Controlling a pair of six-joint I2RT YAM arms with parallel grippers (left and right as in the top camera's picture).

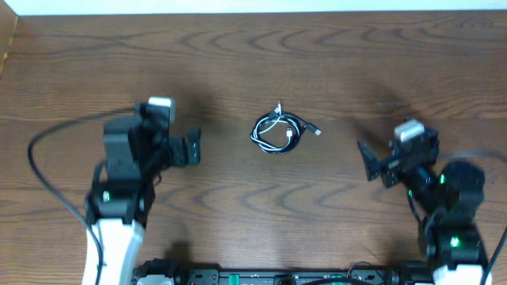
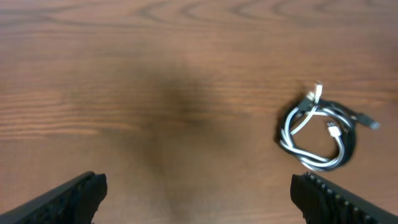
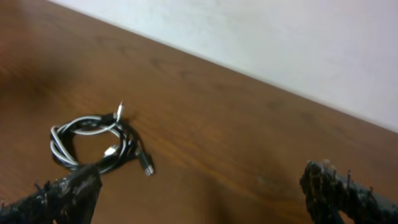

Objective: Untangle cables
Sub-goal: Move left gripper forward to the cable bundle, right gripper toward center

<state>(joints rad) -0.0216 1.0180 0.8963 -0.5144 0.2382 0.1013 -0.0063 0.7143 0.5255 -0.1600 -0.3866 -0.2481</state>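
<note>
The cables (image 1: 279, 132), one black and one white, lie coiled together in a small tangled loop at the middle of the wooden table (image 1: 253, 63), plug ends sticking out. My left gripper (image 1: 193, 147) is open to the left of the coil, apart from it. My right gripper (image 1: 369, 162) is open to the right of the coil and slightly nearer the front. In the left wrist view the cables (image 2: 311, 111) lie ahead and right of the open gripper (image 2: 199, 196). The right wrist view has the cables (image 3: 121, 146) ahead and left of the open gripper (image 3: 202, 193), whose left fingertip hides the coil's near edge.
A thick black arm wire (image 1: 47, 158) loops out over the table at the left. The arm bases and a black rail (image 1: 261, 277) run along the front edge. A white wall (image 3: 280, 43) borders the table's far edge.
</note>
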